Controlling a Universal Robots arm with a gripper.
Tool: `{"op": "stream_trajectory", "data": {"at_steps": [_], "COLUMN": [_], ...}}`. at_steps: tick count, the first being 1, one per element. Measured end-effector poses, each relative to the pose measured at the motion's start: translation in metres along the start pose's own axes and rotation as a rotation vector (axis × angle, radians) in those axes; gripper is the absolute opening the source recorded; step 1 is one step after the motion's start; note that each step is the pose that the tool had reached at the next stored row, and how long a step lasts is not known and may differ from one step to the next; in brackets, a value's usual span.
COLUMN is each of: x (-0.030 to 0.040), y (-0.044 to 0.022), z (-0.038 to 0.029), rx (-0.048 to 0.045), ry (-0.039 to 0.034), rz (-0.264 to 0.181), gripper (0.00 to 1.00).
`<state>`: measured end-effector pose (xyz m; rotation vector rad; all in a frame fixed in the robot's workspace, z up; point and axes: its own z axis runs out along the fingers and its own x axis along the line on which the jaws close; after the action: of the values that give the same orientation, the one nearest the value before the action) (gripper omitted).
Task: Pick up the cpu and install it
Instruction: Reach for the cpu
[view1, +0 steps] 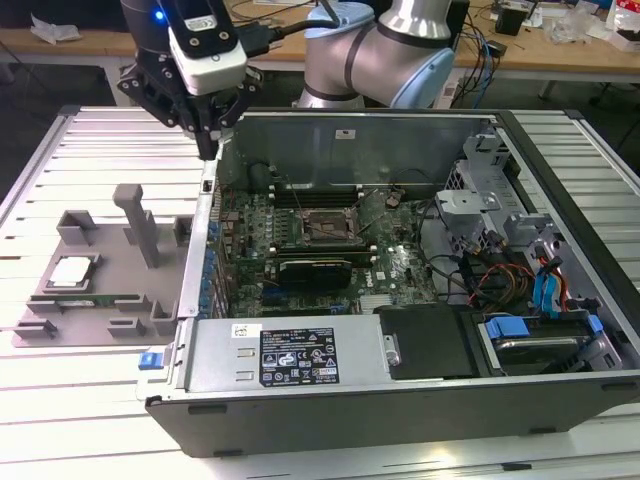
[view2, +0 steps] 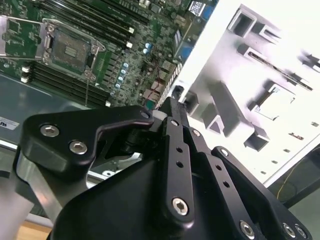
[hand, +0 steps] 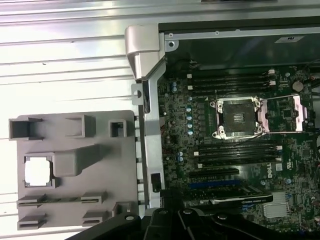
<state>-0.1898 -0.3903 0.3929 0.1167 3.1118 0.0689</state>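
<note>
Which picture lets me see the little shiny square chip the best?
The first wrist view. It looks straight down on the cpu, so its whole square top shows in the grey tray. The exterior view sees the cpu at a slant. In the second wrist view bright light washes it out.
</note>
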Motion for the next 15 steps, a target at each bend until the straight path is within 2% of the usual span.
{"op": "stream_trajectory", "data": {"at_steps": [8, 15], "x": [0.0166, 0.0277], "y": [0.0072, 0.0117], "z": [0.0002, 0.0003], "rx": [0.0001, 0.0001], "ry": [-0.0003, -0.0003], "rz": [0.0, 0.001], "gripper": [0.11, 0.11]}}
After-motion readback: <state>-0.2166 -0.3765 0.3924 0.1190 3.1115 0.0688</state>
